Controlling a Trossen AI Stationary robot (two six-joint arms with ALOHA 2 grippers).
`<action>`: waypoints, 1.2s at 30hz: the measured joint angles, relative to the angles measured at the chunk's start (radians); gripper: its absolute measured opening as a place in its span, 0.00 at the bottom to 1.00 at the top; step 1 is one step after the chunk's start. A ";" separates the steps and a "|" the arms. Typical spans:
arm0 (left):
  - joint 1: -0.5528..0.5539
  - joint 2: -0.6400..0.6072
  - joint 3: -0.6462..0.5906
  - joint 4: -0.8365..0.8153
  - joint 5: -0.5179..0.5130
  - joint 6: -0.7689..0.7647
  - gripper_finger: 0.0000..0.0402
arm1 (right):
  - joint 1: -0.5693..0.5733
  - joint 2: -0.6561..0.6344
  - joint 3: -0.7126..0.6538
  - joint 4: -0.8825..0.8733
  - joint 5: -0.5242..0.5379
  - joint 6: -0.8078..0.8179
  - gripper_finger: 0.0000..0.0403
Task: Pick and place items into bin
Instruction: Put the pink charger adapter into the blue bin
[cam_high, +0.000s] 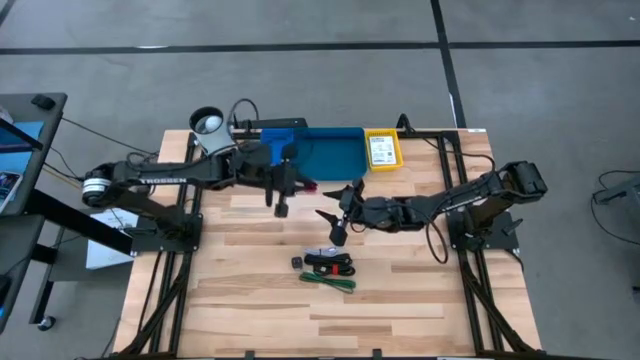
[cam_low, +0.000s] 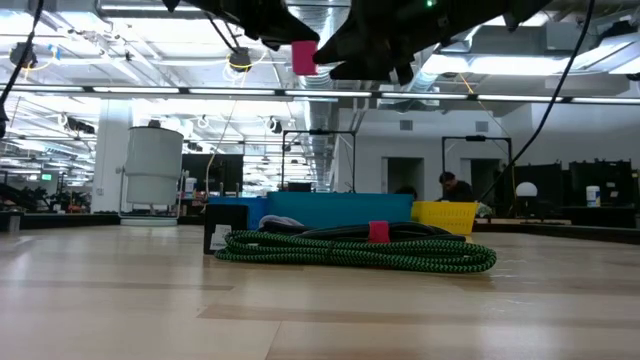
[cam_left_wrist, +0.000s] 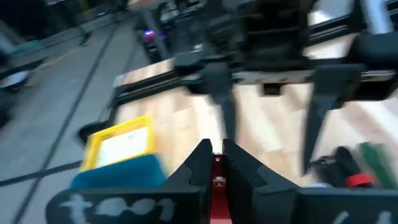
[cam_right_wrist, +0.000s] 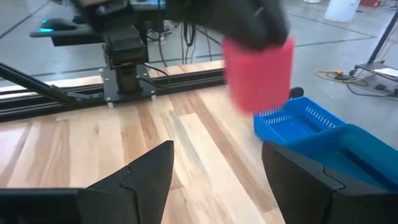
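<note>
A white cylindrical cup (cam_high: 207, 124) stands at the wooden table's (cam_high: 400, 300) far left corner, beside a blue tray (cam_high: 382, 150).

My left wrist view is motion-blurred; the pink-red cup (cam_left_wrist: 217, 186) runs off its bottom edge. In the low view, both arms are cropped above.

An industrial lab hall: bare concrete floor (cam_high: 540, 25), ceiling ducts (cam_low: 300, 110) at twelve o'clock, equipment racks (cam_low: 320, 160), a person (cam_low: 455, 187) at a bench.
</note>
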 joint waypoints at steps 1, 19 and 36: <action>0.016 -0.012 0.000 -0.014 -0.018 0.006 0.02 | -0.004 0.000 0.000 -0.002 0.000 0.000 0.60; 0.384 -0.004 0.001 -0.148 -0.255 -0.147 0.01 | -0.098 0.001 -0.001 -0.140 -0.002 0.087 0.60; 0.497 0.250 0.001 -0.167 -0.226 -0.148 0.02 | -0.175 0.001 -0.001 -0.197 -0.001 0.086 0.60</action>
